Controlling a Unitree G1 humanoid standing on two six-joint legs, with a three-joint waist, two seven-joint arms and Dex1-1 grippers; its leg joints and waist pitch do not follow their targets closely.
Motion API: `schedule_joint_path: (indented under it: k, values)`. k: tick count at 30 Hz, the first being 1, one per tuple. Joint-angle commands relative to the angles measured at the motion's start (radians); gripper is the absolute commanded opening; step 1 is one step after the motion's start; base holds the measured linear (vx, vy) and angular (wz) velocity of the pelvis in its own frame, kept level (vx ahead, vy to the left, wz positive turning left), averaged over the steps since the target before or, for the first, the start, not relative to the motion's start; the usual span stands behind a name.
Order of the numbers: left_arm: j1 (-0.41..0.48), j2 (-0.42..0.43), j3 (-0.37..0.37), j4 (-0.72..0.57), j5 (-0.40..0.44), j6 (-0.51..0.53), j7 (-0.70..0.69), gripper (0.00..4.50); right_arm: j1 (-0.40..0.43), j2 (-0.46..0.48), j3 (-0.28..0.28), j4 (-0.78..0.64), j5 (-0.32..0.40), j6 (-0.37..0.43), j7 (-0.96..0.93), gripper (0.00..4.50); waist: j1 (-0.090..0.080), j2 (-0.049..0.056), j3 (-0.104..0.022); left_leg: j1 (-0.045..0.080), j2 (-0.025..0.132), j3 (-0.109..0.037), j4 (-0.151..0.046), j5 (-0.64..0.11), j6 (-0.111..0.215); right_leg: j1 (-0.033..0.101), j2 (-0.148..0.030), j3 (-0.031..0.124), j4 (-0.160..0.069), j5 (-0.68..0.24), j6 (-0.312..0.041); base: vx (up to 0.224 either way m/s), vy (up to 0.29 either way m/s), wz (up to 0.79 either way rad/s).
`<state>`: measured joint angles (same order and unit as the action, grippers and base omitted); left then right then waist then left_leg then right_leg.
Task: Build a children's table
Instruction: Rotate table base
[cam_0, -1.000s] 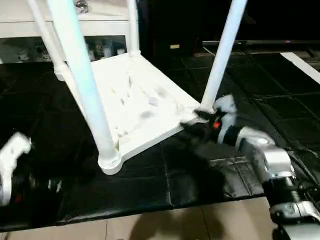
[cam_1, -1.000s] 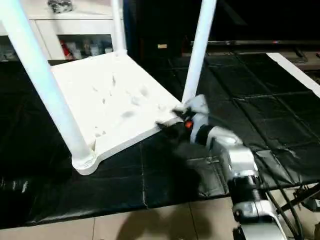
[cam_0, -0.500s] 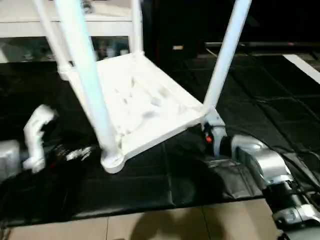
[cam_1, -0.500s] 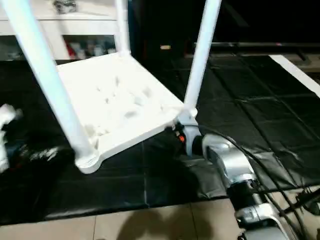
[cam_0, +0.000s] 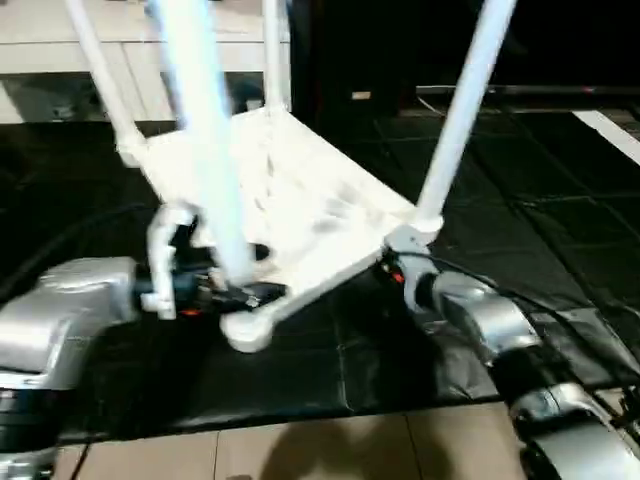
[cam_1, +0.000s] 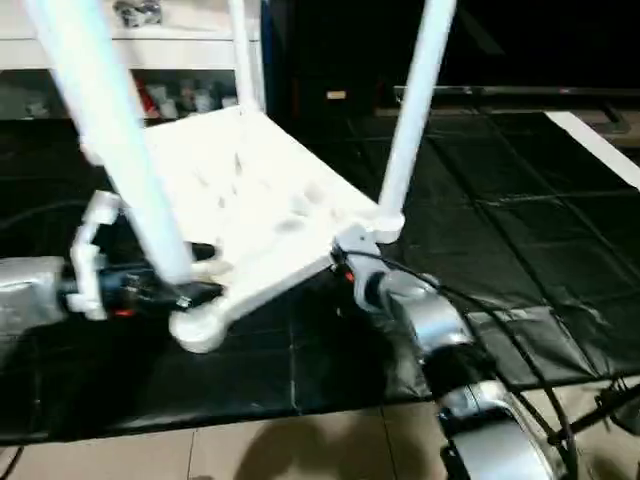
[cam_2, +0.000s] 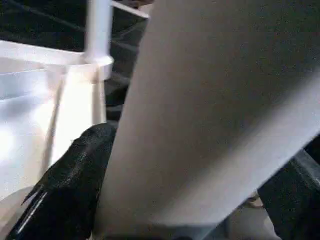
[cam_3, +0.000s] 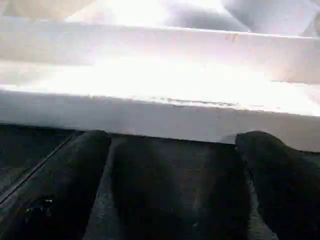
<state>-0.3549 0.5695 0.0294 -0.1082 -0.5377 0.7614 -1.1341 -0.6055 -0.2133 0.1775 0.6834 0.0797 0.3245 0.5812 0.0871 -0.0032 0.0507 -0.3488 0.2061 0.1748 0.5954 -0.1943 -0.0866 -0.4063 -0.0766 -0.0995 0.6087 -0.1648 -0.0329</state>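
up close, the left gripper (cam_2: 190, 200) has its jaws apart around a leg (cam_2: 210, 115), and the right gripper (cam_3: 170, 175) has them apart in front of the tabletop's near edge.

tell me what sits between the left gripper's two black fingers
One round white table leg, near its socket end, stands between the left gripper's open fingers, per the left wrist view.

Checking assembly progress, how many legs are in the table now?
4: near left leg between the left fingers, near right, far left, far right.
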Motion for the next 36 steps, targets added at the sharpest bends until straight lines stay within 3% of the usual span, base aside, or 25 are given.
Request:
schedule_joint_path:
  k: [1, 3, 10, 15, 21, 23, 27, 30, 36]
  values:
    - [-0.024, -0.032, -0.074, -0.073, -0.04, 0.021, -0.002, 4.43, -0.039, 0.025, -0.01, 0.03, -0.004, -0.028, -0.021, 4.5, -0.003, 0.01, -0.064, 0.004, 0.02, -0.003, -0.069, -0.167, -0.011, 0.056, -0.061, 0.057, -0.063, -0.237, -0.19, 0.0, 0.0, 0.0]
    - [-0.029, -0.047, -0.082, -0.08, -0.046, 0.027, 0.004, 4.43, -0.042, 0.03, -0.008, 0.032, -0.004, -0.03, -0.02, 4.5, -0.007, 0.005, -0.064, -0.003, 0.018, -0.003, -0.069, -0.168, -0.012, 0.063, -0.062, 0.057, -0.062, -0.242, -0.185, 0.0, 0.0, 0.0]
    - [-0.111, -0.196, -0.144, -0.068, -0.053, 0.024, 0.067, 4.43, -0.074, 0.093, 0.014, 0.092, -0.018, -0.093, -0.007, 4.5, -0.027, -0.001, -0.063, -0.008, 0.015, -0.003, -0.065, -0.167, -0.003, 0.066, -0.062, 0.056, -0.071, -0.298, -0.163, 0.0, 0.0, 0.0]
    - [-0.15, -0.284, -0.179, -0.05, -0.052, 0.006, 0.109, 4.43, -0.083, 0.116, 0.011, 0.116, -0.032, -0.112, -0.015, 4.5, -0.042, -0.004, -0.064, -0.009, 0.016, -0.004, -0.063, -0.162, 0.008, 0.065, -0.06, 0.055, -0.069, -0.272, -0.175, 0.0, 0.0, 0.0]
    - [-0.182, -0.37, -0.214, -0.017, -0.015, -0.029, 0.147, 4.43, -0.089, 0.128, 0.006, 0.146, -0.041, -0.141, -0.014, 4.5, -0.042, -0.005, -0.065, -0.009, 0.016, -0.002, -0.059, -0.147, 0.027, 0.065, -0.059, 0.054, -0.07, -0.253, -0.185, 0.0, 0.0, 0.0]
    - [-0.183, -0.371, -0.214, -0.016, -0.014, -0.03, 0.147, 4.43, -0.089, 0.128, 0.006, 0.146, -0.041, -0.141, -0.014, 4.5, -0.042, -0.006, -0.065, -0.008, 0.016, -0.002, -0.059, -0.15, 0.028, 0.065, -0.058, 0.054, -0.07, -0.258, -0.183, 0.0, 0.0, 0.0]
    - [-0.232, -0.376, -0.221, 0.105, 0.106, -0.142, 0.222, 4.43, -0.094, 0.112, -0.008, 0.179, -0.064, -0.165, -0.036, 4.5, -0.044, -0.007, -0.063, -0.008, 0.015, -0.003, -0.06, -0.169, 0.028, 0.063, -0.057, 0.053, -0.076, -0.294, -0.167, 0.0, 0.0, 0.0]
    - [-0.238, -0.364, -0.212, 0.126, 0.128, -0.167, 0.231, 4.43, -0.09, 0.099, -0.015, 0.185, -0.067, -0.172, -0.04, 4.5, -0.044, -0.009, -0.065, -0.007, 0.016, -0.004, -0.06, -0.171, 0.025, 0.064, -0.06, 0.052, -0.076, -0.307, -0.154, 0.0, 0.0, 0.0]
    - [-0.233, -0.306, -0.196, 0.135, 0.135, -0.176, 0.197, 4.43, -0.074, 0.05, -0.051, 0.174, -0.058, -0.181, -0.04, 4.5, -0.04, -0.005, -0.066, -0.006, 0.017, -0.004, -0.06, -0.155, 0.03, 0.063, -0.06, 0.054, -0.068, -0.247, -0.187, 0.0, 0.0, 0.0]
